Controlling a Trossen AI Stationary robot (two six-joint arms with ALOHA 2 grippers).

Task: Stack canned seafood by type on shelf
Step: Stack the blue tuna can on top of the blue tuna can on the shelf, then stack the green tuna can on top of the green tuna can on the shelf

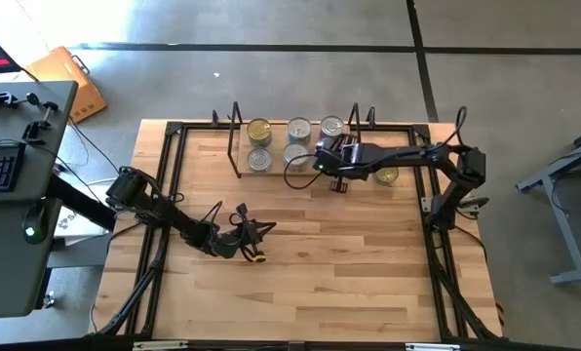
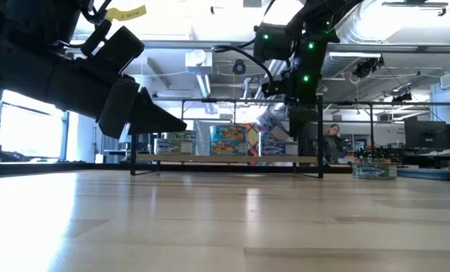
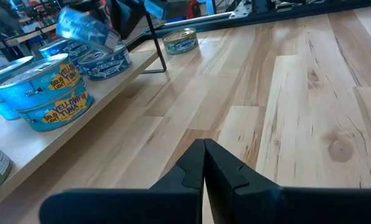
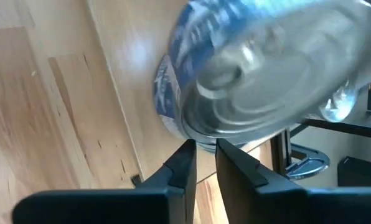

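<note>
Over the shelf (image 1: 240, 172), the right gripper's (image 1: 322, 158) nearly closed fingers pinch a tilted tuna tin (image 4: 260, 68) (stacking by type); left gripper (image 1: 254, 234) idles closed, empty.

My two arms are dark, nearly black, built of jointed segments with black cables looping loosely along them. My left arm (image 1: 164, 210) carries a small yellow tag near its wrist, toward the counter (image 1: 368, 273) middle. My right arm (image 1: 407, 156) glows with small green lights on the wrist housing above the counter. My left fingers (image 3: 192, 171) are matte black, angular wedges tapering to points. My right fingers (image 4: 182, 165) are the same flat black, with squared, stepped edges.
</note>
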